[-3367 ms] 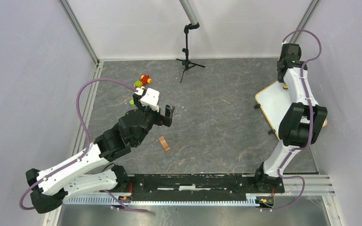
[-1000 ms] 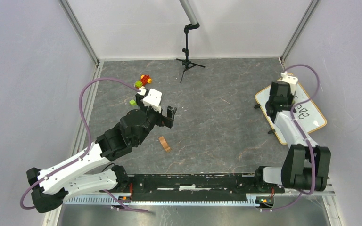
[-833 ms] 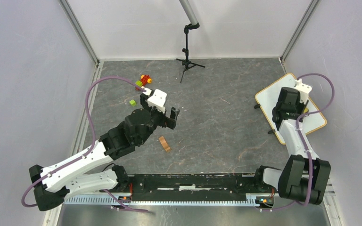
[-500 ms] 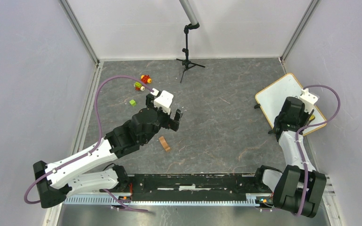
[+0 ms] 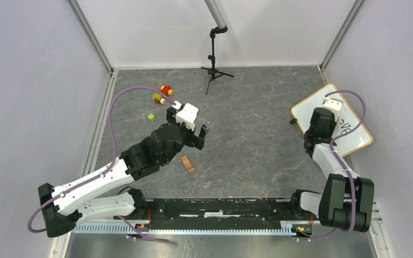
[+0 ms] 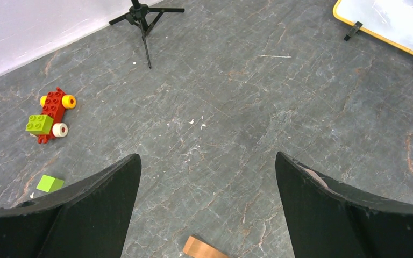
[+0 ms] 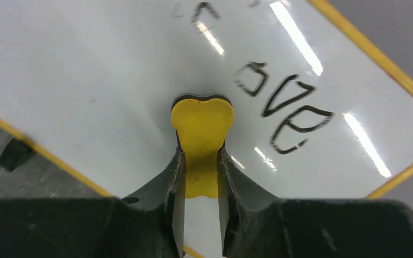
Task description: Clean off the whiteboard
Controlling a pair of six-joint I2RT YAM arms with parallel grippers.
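Over the last second the right arm [image 5: 330, 161] has swung from the upper part of the flat white whiteboard with the thin tan frame [image 5: 306, 115] down to its lower right edge and back up. It now sits over the board's upper middle in the overhead view. That reads as a wiping pass, but the job is not finished. The dark handwritten letters [image 7: 282, 115] that showed a second ago are still there, just right of the tool and not under it.

The right arm's jaws are clamped on a yellow lobed eraser pad with a dark underside [image 7: 202, 126]. I cannot tell whether its head touches the white surface or sits just above it.

The left arm [image 5: 156, 150] has only drifted a little toward the frame's centre. The left arm's jaws stand wide apart with nothing between them, above the grey stone-patterned table [image 5: 247, 145].

The whiteboard lies on the table at the right edge of the overhead frame, turned diagonally. Most of it is clean and glossy, streaked with reflected light. Fainter marks [image 7: 201, 11] remain at the top edge of the wrist view.
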